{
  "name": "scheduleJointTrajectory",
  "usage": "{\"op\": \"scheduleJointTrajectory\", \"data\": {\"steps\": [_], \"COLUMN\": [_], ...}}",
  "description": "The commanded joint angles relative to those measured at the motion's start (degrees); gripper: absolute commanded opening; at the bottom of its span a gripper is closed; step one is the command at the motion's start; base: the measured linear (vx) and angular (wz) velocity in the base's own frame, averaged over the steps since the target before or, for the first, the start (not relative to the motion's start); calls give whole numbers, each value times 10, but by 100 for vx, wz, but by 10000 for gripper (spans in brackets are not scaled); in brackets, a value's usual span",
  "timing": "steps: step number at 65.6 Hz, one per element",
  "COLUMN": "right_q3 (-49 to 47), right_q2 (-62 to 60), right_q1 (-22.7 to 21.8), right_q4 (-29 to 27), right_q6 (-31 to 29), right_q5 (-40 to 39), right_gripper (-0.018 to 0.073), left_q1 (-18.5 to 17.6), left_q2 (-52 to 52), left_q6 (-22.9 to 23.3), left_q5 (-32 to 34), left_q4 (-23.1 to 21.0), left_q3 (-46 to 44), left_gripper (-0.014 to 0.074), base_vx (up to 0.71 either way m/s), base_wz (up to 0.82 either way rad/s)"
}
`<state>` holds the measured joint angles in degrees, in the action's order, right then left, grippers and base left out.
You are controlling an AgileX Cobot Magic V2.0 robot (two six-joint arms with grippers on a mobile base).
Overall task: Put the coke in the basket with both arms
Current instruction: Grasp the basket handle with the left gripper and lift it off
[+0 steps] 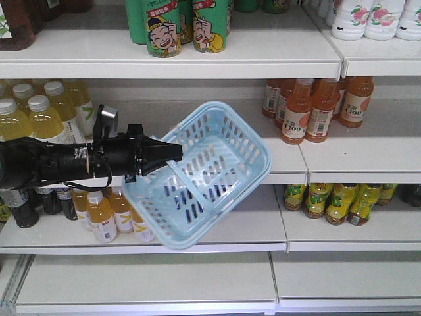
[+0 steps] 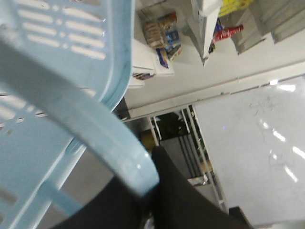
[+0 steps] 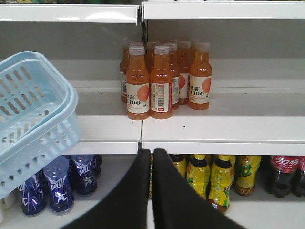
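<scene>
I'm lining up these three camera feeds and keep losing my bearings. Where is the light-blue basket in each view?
Front view: the basket is in the centre, tilted, held by its handle in the left gripper.
Left wrist view: the basket fills the left side, its handle running down to the gripper.
Right wrist view: the basket is at the left edge.
Shared landmark: the orange juice bottles, in the front and right wrist views only.

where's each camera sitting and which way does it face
Front view: off the arms, facing the shelves; the left gripper, at left, holds the basket by its handle.
Left wrist: looks along its own gripper at the clamped handle, racks beyond.
Right wrist: faces orange juice bottles, coke lower right; shut right gripper at bottom.
All three share the basket.
</scene>
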<state>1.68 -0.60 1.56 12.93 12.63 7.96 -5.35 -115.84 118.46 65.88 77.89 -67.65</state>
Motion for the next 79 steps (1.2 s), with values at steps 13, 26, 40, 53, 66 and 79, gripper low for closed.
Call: {"op": "scheduleJointTrajectory", "data": {"steps": [13,26,40,53,66,79], "right_q3": [5,5,5,5,5,5], "right_q2": [-10,-10,-10,-10,-10,-10], "right_q1": [-3,-3,-3,-3,-3,-3], "right_q4": [8,8,8,8,8,8], "right_q6": [-2,-2,-2,-2,-2,-2], "right_q5": [-41,-41,-41,-41,-41,-41], "right_gripper": [-4,-4,-4,-4,-4,-4], "left_q1": [-49,-94,-133,-148,-148,-148], "left_q2": [172,260,334,377,405,417], "left_q6": [5,5,5,5,5,5], "left_q5": [133,133,133,133,133,133], "left_q4": [105,129,98,91,90,49], "left_q3": [-13,-6,59,157,208,206], "left_gripper": [-8,-8,-8,-8,-8,-8], "base_vx": [0,0,0,0,0,0], "base_wz": [0,0,0,0,0,0]}}
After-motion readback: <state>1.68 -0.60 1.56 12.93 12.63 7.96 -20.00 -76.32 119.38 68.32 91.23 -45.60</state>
